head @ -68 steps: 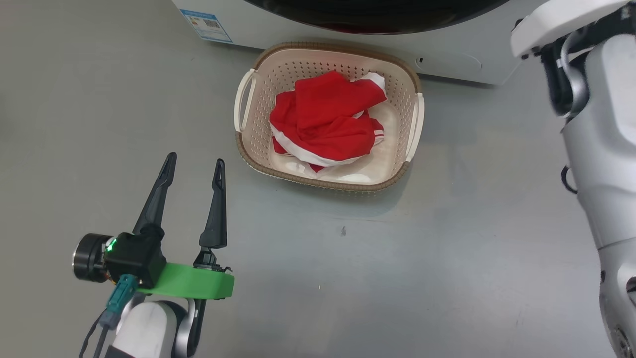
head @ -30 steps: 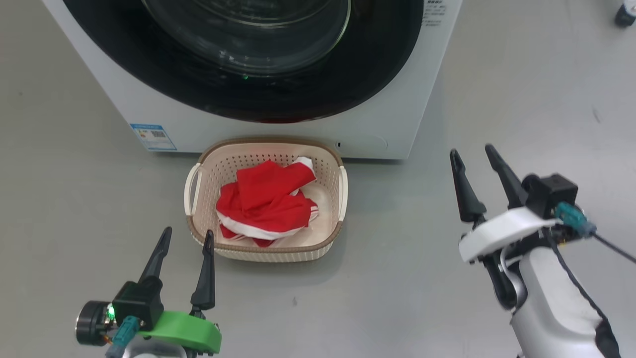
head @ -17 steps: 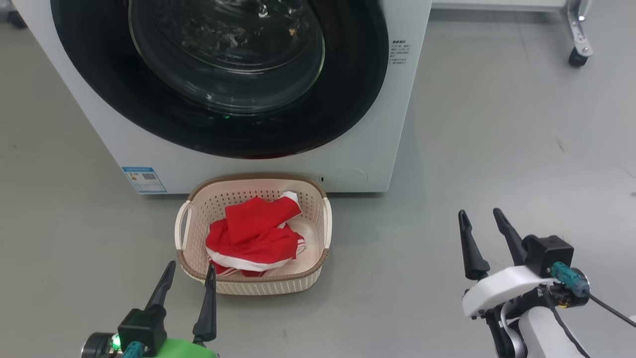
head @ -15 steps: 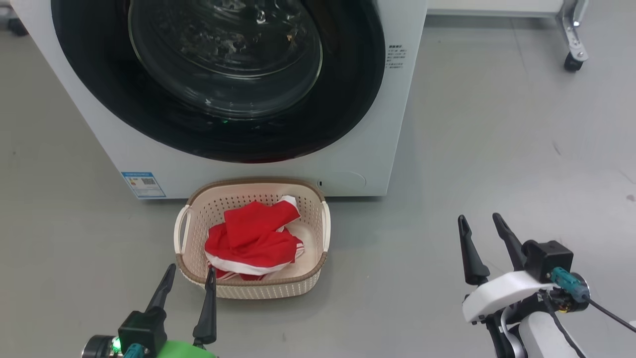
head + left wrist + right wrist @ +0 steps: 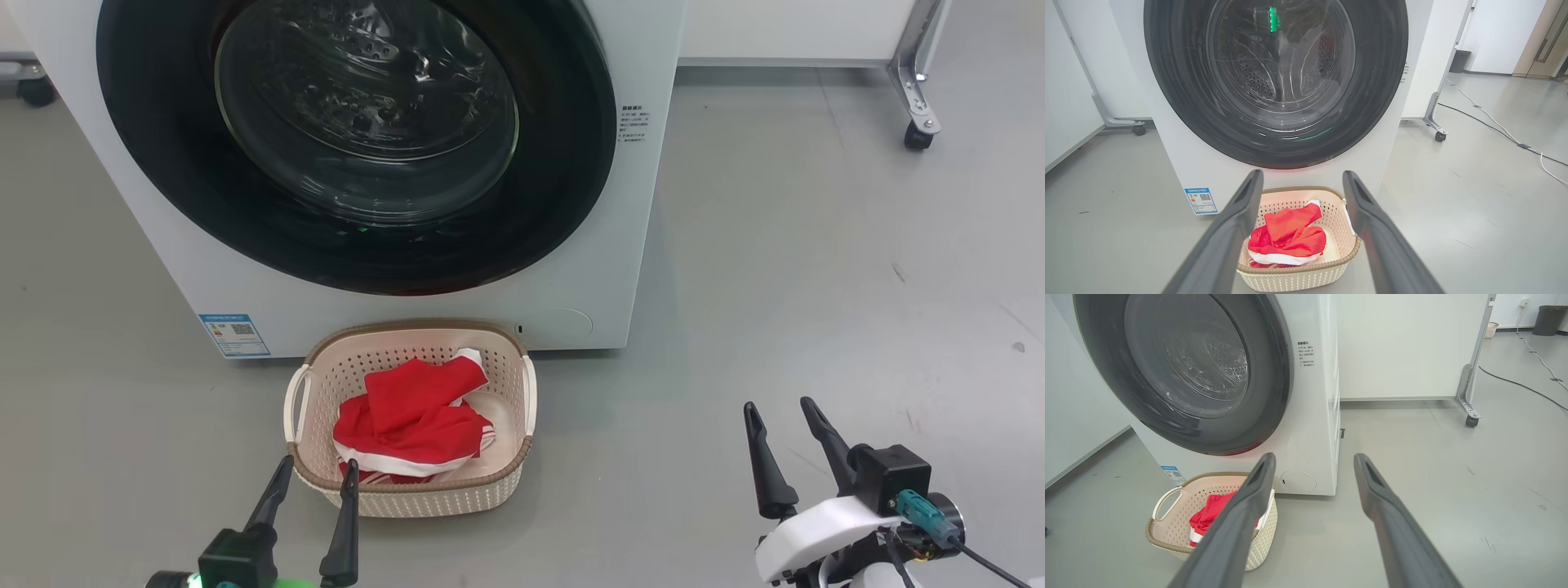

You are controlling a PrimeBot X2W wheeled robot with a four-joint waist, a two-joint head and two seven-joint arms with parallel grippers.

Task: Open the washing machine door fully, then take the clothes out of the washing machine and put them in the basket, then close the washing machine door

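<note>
- Right gripper (image 5: 777, 404) has opened (camera tilted up too); it and left gripper (image 5: 318, 462) gape empty.
- Clothes (image 5: 408, 412) lie in the basket (image 5: 416, 325), just before the washing machine (image 5: 629, 269), under its shut door (image 5: 563, 180).
- Wheeled frame (image 5: 917, 135) stands far right.

The big white front-loading washing machine (image 5: 571, 278) runs off the top edge in the head view, so the upper arc of its glossy black round door (image 5: 563, 163) is cut off. The small blue label (image 5: 233, 335) and the grey print (image 5: 632, 124) beside the door are way too tiny to read. The red-and-white clothes (image 5: 408, 412) are heaped in the cream perforated basket (image 5: 424, 500), can't count pieces. Glare on the door blurs the steel drum (image 5: 1249, 77).
</note>
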